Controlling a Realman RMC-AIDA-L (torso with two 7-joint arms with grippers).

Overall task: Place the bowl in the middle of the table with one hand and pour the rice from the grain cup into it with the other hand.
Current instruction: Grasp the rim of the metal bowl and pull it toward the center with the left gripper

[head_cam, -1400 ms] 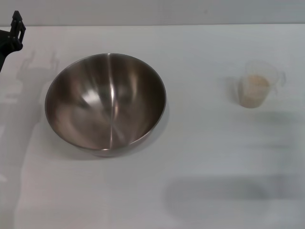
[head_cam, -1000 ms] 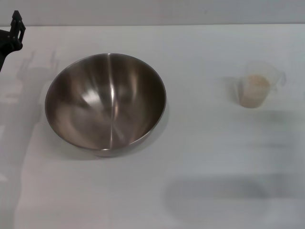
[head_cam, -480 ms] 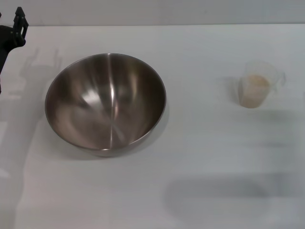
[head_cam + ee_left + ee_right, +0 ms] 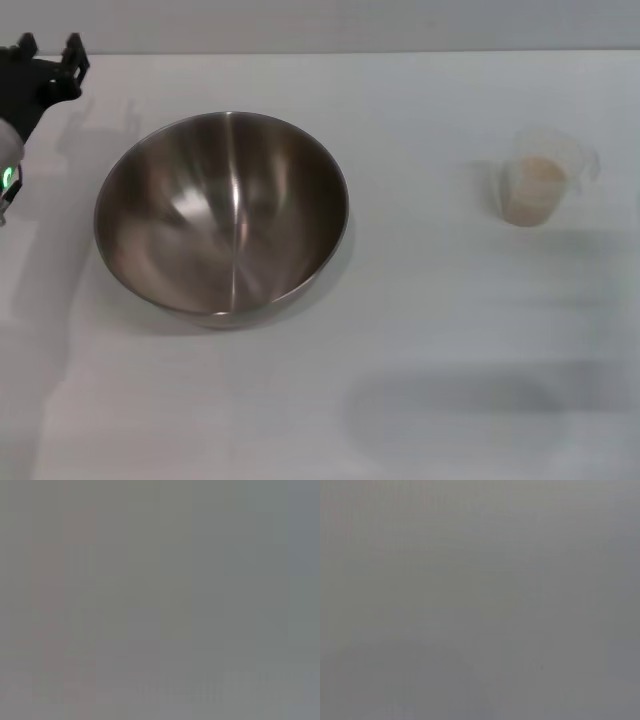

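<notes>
Steel bowl (image 4: 222, 215) sits left of centre on the white table (image 4: 420, 330); the grain cup (image 4: 538, 183) with rice (image 4: 537, 175) stands well apart on the right.
Head view: left gripper (image 4: 48, 55) hangs at the far-left edge, fingertips apart, holding nothing. Both wrist views show only blank grey.

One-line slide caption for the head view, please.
Left tool open at the table's far-left corner; empty steel bowl left of center, grain cup of rice untouched at right.
</notes>
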